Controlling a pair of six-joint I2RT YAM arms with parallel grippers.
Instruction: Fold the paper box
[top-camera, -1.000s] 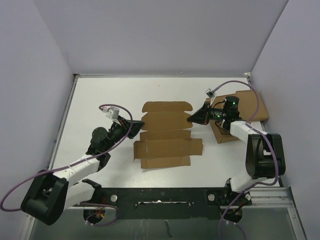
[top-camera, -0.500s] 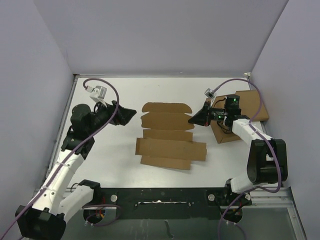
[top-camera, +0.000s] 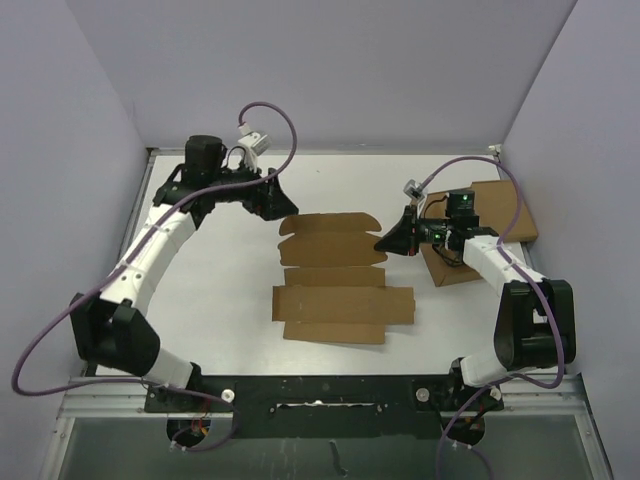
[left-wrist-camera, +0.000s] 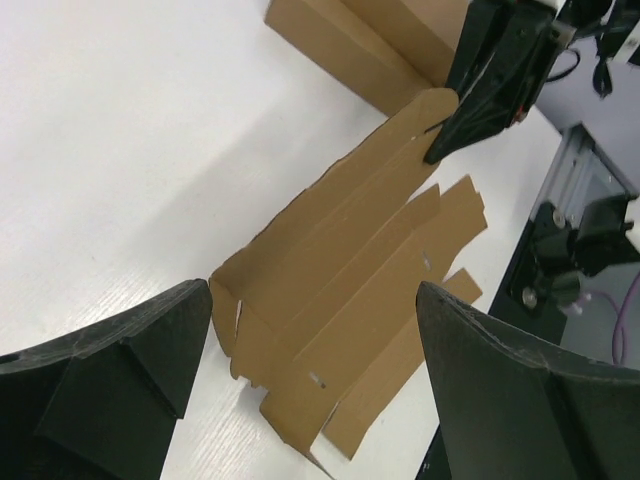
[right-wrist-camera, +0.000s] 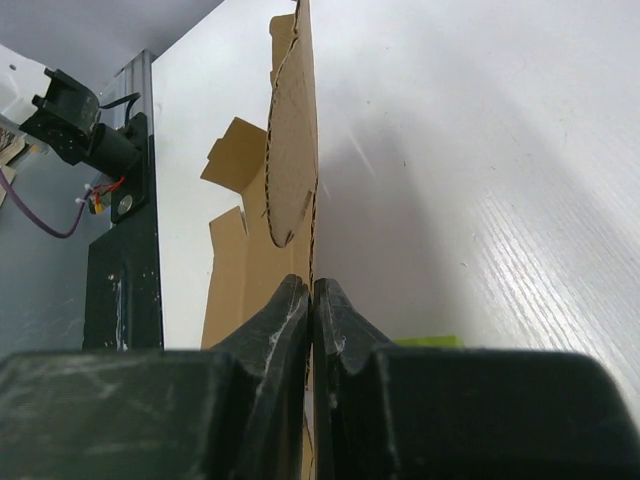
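The paper box (top-camera: 335, 275) is a flat brown die-cut sheet with flaps and slits, its far part held up over the middle of the white table. My right gripper (top-camera: 383, 243) is shut on its right edge, and the right wrist view shows the thin cardboard (right-wrist-camera: 290, 150) pinched between the closed fingertips (right-wrist-camera: 312, 290). My left gripper (top-camera: 275, 200) hovers open just beyond the sheet's far-left corner, touching nothing. In the left wrist view the sheet (left-wrist-camera: 350, 260) lies below and between the spread fingers (left-wrist-camera: 130, 370), with the right gripper (left-wrist-camera: 440, 155) at its far end.
A larger brown cardboard slab (top-camera: 505, 215) with a squat box (top-camera: 450, 265) lies at the right, under and behind the right arm. Grey walls enclose the table on three sides. A black rail (top-camera: 330, 390) runs along the near edge.
My left gripper opened and swung from the sheet's left edge up to its far-left corner. The sheet's near panels shifted slightly right. The right gripper kept its grip.
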